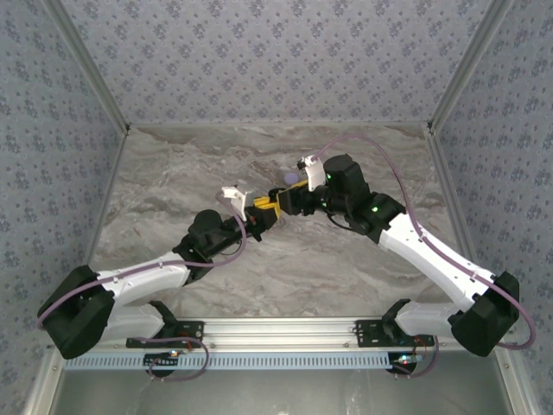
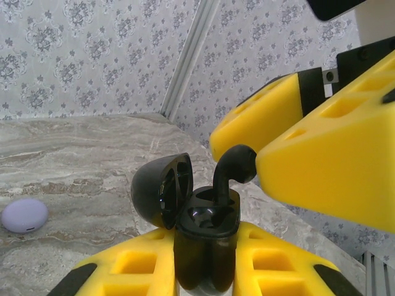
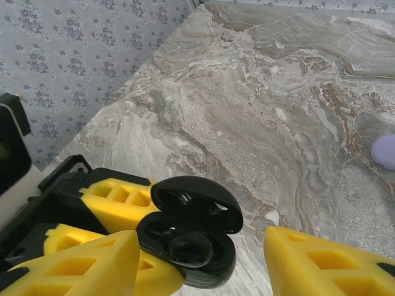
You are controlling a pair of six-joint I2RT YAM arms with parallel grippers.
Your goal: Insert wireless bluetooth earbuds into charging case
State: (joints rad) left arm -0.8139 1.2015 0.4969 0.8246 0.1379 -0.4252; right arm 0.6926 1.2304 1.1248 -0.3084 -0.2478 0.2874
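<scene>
The left pincer (image 2: 207, 250) is clamped on the lower body of the charging case (image 2: 207, 219) and holds it above the worktop (image 3: 259, 111) with the lid open. One earbud (image 2: 234, 165) stands stem-down in a socket, apparently not fully seated. The right pincer (image 3: 203, 253) has its fingers apart on either side of the case.

Handling: both parts appear to be light, hard, glossy plastic and are likely to slip. Grip the case by its flanks, never by the hinged lid. Grip the earbud by its head.

The worktop is marble-patterned and smooth, and a lilac disc (image 2: 24, 216) lies on it well apart from the case. The walls (image 2: 74, 55) are papered.
</scene>
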